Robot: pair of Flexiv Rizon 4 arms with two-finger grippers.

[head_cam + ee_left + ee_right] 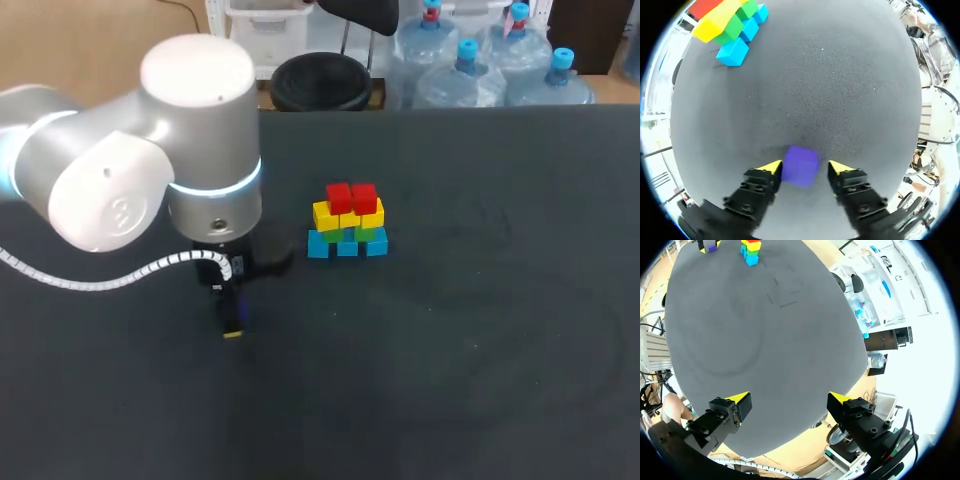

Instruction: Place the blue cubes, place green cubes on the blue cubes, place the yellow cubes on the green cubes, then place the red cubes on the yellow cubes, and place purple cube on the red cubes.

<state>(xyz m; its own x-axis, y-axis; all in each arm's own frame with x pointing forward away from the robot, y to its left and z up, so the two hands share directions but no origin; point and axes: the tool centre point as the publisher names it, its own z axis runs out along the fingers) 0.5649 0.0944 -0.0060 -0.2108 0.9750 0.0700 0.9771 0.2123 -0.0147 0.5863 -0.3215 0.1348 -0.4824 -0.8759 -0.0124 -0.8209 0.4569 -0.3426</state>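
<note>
The purple cube (pixel 801 165) lies on the black table between the fingers of my left gripper (pixel 805 168). One yellow tip is against the cube and the other stands a little off it, so the gripper is open. In the head view the left gripper (pixel 232 322) points down at the table, left of the cube stack (pixel 347 222). The stack has blue cubes (pixel 347 245) at the bottom, then green (pixel 368 234), yellow (pixel 346 214) and red cubes (pixel 351 196) on top. My right gripper (pixel 789 401) hangs open and empty over the table's edge, far from the stack (pixel 750 251).
The black table (pixel 480 330) stretches bare to the right of and in front of the stack. My left arm's big grey elbow (pixel 150 150) hides the table's back left part in the head view.
</note>
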